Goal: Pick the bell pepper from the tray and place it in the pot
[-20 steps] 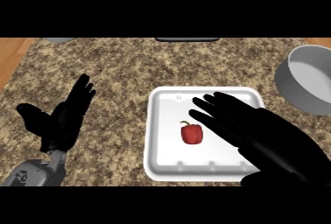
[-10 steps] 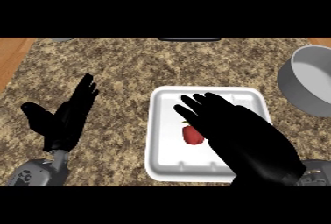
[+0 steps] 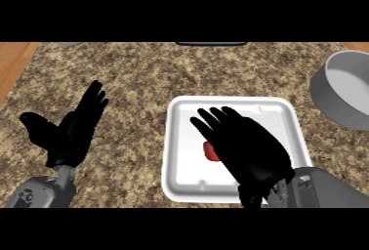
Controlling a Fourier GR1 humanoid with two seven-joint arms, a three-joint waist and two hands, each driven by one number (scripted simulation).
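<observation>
Nearest you, your right hand (image 3: 249, 149) hangs flat over the tray (image 3: 184, 176), fingers straight and spread, holding nothing. Under those fingers only a red sliver of the bell pepper (image 3: 210, 152) shows, lying on the tray floor left of centre. At 9 o'clock from the tray your left hand (image 3: 72, 134) rests open, fingers up. Farther off, at 2 o'clock, the pot (image 3: 323, 93) stands well apart from the tray.

The risk, as I judge it: your palm hides the pepper, so closing blind may nudge or roll it toward the rim rather than wrap it.

Since a second ago the right hand has slid toward 9 o'clock and now covers the pepper, which then lay in full view. The left hand has not moved.
</observation>
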